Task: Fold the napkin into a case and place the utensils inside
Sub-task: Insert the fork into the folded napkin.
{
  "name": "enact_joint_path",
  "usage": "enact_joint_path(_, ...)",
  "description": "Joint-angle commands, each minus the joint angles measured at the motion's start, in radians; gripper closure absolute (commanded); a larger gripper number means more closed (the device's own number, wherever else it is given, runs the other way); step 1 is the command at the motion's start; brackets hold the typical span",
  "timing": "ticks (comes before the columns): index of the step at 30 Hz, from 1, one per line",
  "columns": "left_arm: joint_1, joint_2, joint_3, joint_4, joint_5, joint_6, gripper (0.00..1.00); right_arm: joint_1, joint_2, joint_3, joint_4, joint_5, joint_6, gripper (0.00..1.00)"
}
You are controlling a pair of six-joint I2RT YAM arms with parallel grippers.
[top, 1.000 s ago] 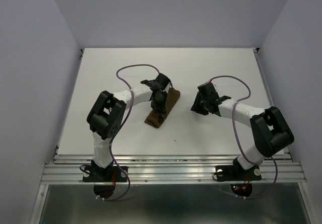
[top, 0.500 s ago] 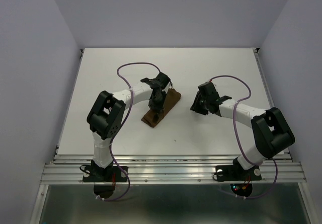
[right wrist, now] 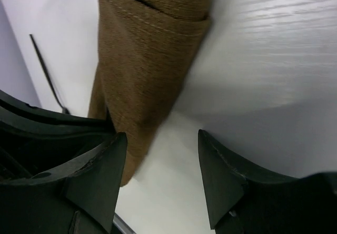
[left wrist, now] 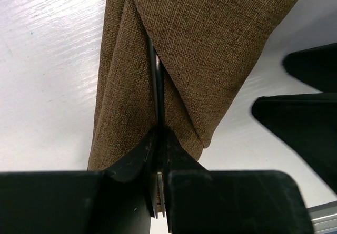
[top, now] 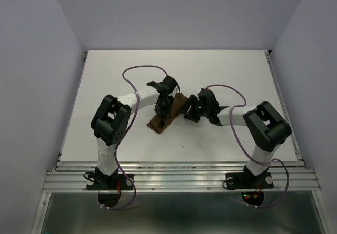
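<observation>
The napkin [left wrist: 210, 50] is already folded into a long, narrow case. It lies on the white table [left wrist: 42, 60], directly ahead of the left jaws and just beyond the tips of the right ones. The jaws of the left gripper [left wrist: 159, 139] are pressed together on a thin metal utensil [left wrist: 157, 87]. The near end is held there, while the rest is seen running up into the slit between two overlapping flaps of cloth. The insertion is judged to be partly made, not finished, since a stretch of metal is exposed between the jaws and the fold. A second utensil cannot be made out with certainty, so whether one is already inside cannot be told. The cloth is a coarse, matte brown weave with visible threads, soft enough to bulge at the folds. A stitched hem shows at the layered end nearest the right jaws. The utensil is dark, flat and narrow, seen edge-on. The table is smooth, with a faint grain and a dull sheen. The right gripper [right wrist: 160, 160] is held with its jaws apart and nothing between them. The end of the case lies just beside one finger [right wrist: 95, 176], untouched as far as can be seen. What is left is judged to be pushing the utensil fully in and releasing it.
</observation>
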Motion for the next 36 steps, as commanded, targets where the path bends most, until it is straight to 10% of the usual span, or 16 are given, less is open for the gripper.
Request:
enact_joint_path(1,0.011,-0.017,0.042,-0.022,0.024,0.022,1.0,0.03,0.092,0.036,0.166,-0.027,0.093,0.39)
enact_joint_path(13,0.039,-0.024,0.049,-0.011,0.079,0.015,1.0,0.059,0.182,0.056,0.2,0.035,0.147,0.67)
enact_joint_path(19,0.042,-0.034,0.049,-0.016,0.081,0.028,1.0,0.059,0.168,0.103,0.116,0.044,0.062,0.99)
enact_joint_path(36,0.046,-0.057,0.058,-0.039,0.052,0.08,1.0,0.019,0.226,0.381,-0.219,-0.06,-0.254,0.99)
